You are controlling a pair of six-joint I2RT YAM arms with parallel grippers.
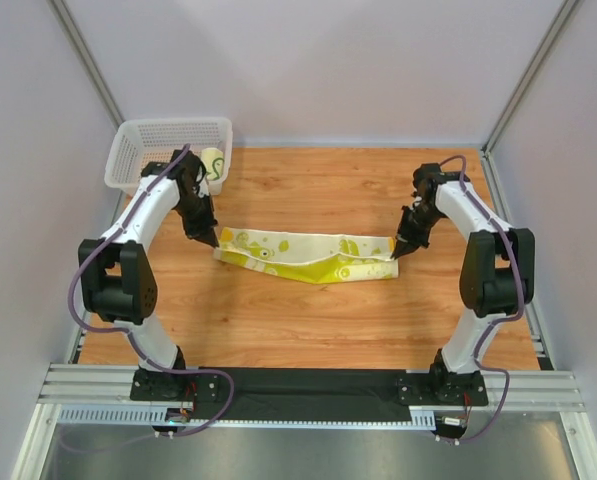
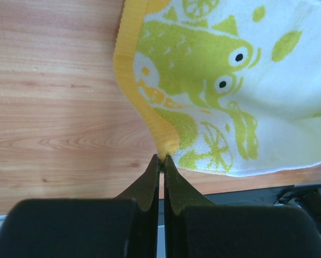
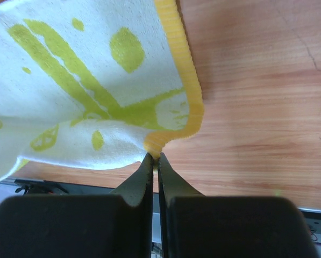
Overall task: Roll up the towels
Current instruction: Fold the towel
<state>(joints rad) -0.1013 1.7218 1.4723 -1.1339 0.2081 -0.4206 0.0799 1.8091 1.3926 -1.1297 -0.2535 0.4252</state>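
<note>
Black left fingers point(image 2: 156, 167) pinching terry towel point(image 2: 214, 80) by ribbed yellow corner, right fingers point(image 3: 147, 167) likewise, woodgrain table point(image 2: 52, 107)

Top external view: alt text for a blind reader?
Two arms stretch a white and lime-yellow towel between them over a wooden table, the left end effector pinching its left end and the right end effector its right end. A white mesh basket at the far left holds a rolled towel.

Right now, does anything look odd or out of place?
Nothing broken or spilled. The towel looks askew: the left pincer and right pincer each pinch a corner, stretching it between them, creased and folded, not flat.
</note>
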